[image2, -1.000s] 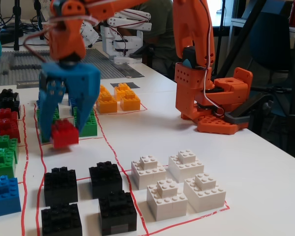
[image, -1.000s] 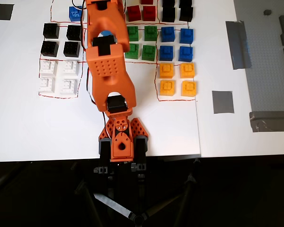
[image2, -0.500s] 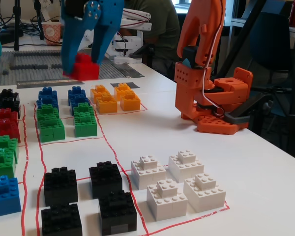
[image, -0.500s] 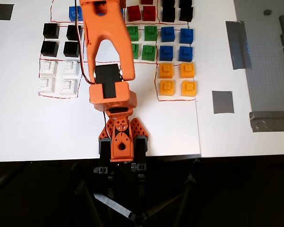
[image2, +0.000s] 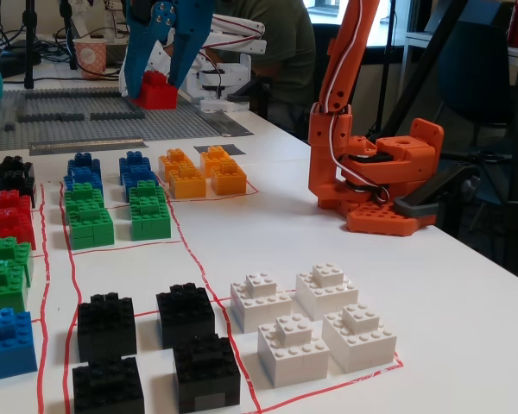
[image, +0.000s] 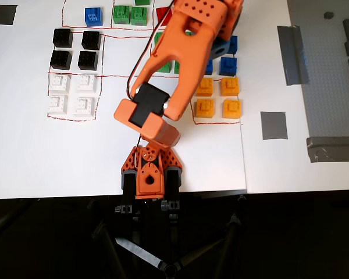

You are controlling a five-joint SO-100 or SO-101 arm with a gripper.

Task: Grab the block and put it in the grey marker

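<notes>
In the fixed view my blue gripper [image2: 153,89] hangs high above the table at the upper left, shut on the red block [image2: 160,97]. The block is lifted well clear of the rows of blocks. The grey marker [image: 273,125] is a flat square patch right of the yellow blocks [image: 218,97] in the overhead view. In the fixed view the grey marker [image2: 209,148] shows as a dark sliver behind the yellow blocks [image2: 203,172]. In the overhead view the orange arm [image: 186,52] slants up to the right and hides the gripper and the red block.
Red-outlined fields hold black blocks [image: 72,47], white blocks [image: 72,93], green blocks [image2: 116,214], blue blocks [image2: 108,168] and other red blocks [image2: 13,216]. A grey studded baseplate [image: 326,70] with tape strips lies at the right. The arm's base [image: 149,174] sits at the front edge.
The arm has swung to the right in the overhead view. The gripper has carried the red block up and farther away, from over the green blocks towards the far side of the table.
</notes>
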